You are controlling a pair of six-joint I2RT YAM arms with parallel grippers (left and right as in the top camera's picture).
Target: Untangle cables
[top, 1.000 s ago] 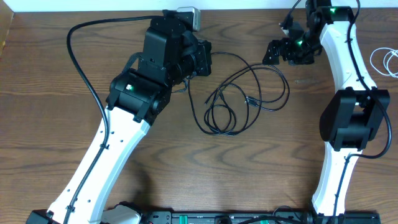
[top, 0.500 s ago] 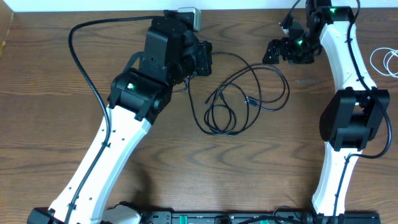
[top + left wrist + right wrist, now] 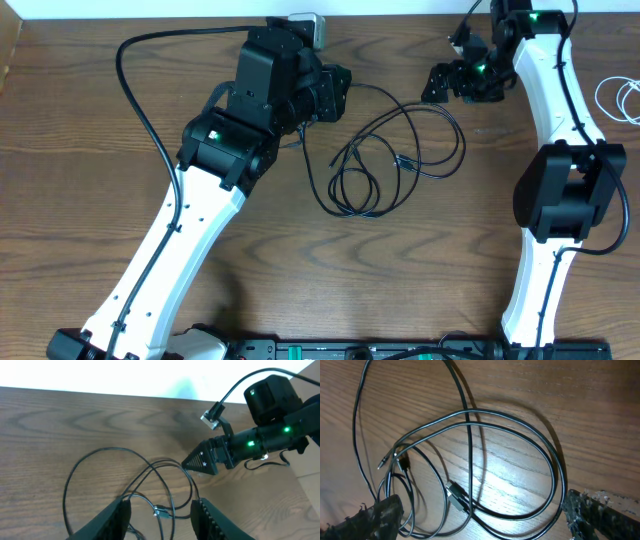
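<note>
Dark wood-grain table [image 3: 100,120] carries the whole work area. The black cable [image 3: 385,160] lies near its middle as one loose bundle of overlapping loops, and all positions below are given from this bundle. The white cable [image 3: 622,100] lies well apart from the bundle, to its right and beyond the right arm, so the two cords do not cross. Judged from this, the work left is to open out the black loops. The left gripper [image 3: 160,517] hangs just beside the bundle's far left side. Its fingers [image 3: 112,519] stand apart, with nothing between them but strands lying on the table below. The right gripper [image 3: 482,500] hangs near the bundle's far right side, its fingers [image 3: 375,515] spread wide and empty. An inline connector [image 3: 456,497] sits inside the bundle where several strands cross. Caution: a finger pair closing over a crossing would probably pinch two strands together, and a pull would then tighten the loops instead of freeing them. Caution: a pull on one strand with no hold on the opposite side is likely to drag the entire bundle, since the cord looks light and the table smooth. Caution: the grippers face each other across the bundle's far side, so inward moves by both could bring them into contact.
</note>
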